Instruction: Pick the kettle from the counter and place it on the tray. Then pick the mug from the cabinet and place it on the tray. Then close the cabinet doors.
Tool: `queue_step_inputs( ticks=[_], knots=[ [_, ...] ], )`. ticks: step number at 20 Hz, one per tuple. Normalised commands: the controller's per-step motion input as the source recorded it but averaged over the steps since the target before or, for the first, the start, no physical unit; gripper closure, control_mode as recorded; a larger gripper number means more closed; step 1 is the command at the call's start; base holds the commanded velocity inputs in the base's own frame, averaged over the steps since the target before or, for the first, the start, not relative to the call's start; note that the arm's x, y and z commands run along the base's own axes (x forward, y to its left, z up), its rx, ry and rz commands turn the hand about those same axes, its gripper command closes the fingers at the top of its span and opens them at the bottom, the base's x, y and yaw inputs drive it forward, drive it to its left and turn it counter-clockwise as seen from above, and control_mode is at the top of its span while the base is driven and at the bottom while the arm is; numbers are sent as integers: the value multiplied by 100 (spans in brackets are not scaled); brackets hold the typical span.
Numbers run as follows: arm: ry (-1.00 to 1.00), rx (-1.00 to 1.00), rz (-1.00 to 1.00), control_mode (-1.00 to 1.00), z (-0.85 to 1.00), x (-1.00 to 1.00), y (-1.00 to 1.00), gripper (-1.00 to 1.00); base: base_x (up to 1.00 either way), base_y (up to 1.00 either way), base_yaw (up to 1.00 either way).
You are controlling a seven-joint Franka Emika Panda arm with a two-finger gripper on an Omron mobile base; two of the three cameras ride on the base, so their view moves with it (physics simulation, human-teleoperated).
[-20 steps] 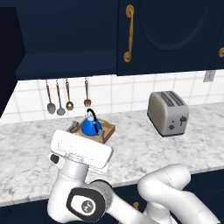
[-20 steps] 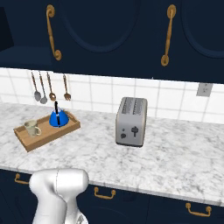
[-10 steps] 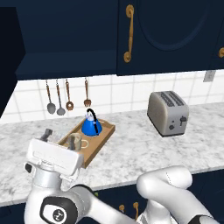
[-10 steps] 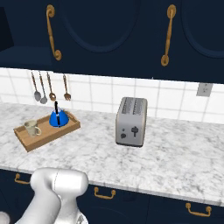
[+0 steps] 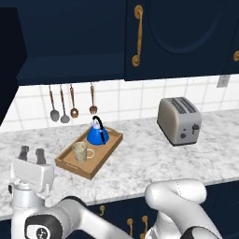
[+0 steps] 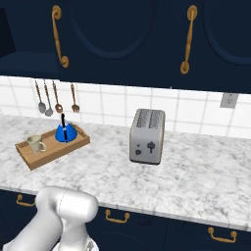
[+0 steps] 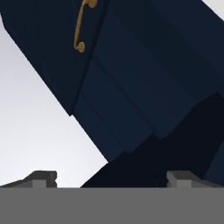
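The blue kettle [image 5: 98,135] [image 6: 63,132] and the beige mug [image 5: 80,151] [image 6: 35,143] both stand on the wooden tray [image 5: 106,154] [image 6: 73,145] on the marbled counter [image 5: 140,163]. My gripper [image 5: 31,153] is at the lower left, left of the tray and apart from it, fingers pointing up, open and holding nothing. In the hand view, the gripper [image 7: 113,179] faces a tilted navy cabinet door [image 7: 52,57] with a brass handle [image 7: 81,26]. A shut cabinet door [image 5: 177,37] hangs above the counter; left of it, the cabinet [image 5: 70,32] looks open and dark inside.
A silver toaster [image 5: 179,120] [image 6: 147,136] stands right of the tray. Several utensils [image 5: 70,103] hang on the tiled wall behind the tray. A dark navy panel [image 5: 9,70] runs down the far left edge. Navy drawers [image 6: 162,225] with brass pulls sit below the counter.
My hand has swung left and down from in front of the tray to the left of it, uncovering the tray and mug. Kettle, mug and tray have not moved.
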Motion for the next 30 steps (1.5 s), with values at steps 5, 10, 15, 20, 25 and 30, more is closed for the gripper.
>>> queue_step_inputs(
  ticks=[5,10,15,20,25,30],
  knots=[
    [0,-26,-8,-100,-17,22,57,-100,0,0,0],
    [4,-22,-14,-100,0,5,56,-100,0,0,0],
    [15,-18,-15,-100,0,0,67,-100,0,0,0],
    [12,-11,-11,-100,-4,1,50,-100,0,0,0],
    [4,-1,-15,-100,21,-13,23,-100,0,0,0],
    [5,0,-24,-100,47,-18,3,-100,0,0,0]
  ],
)
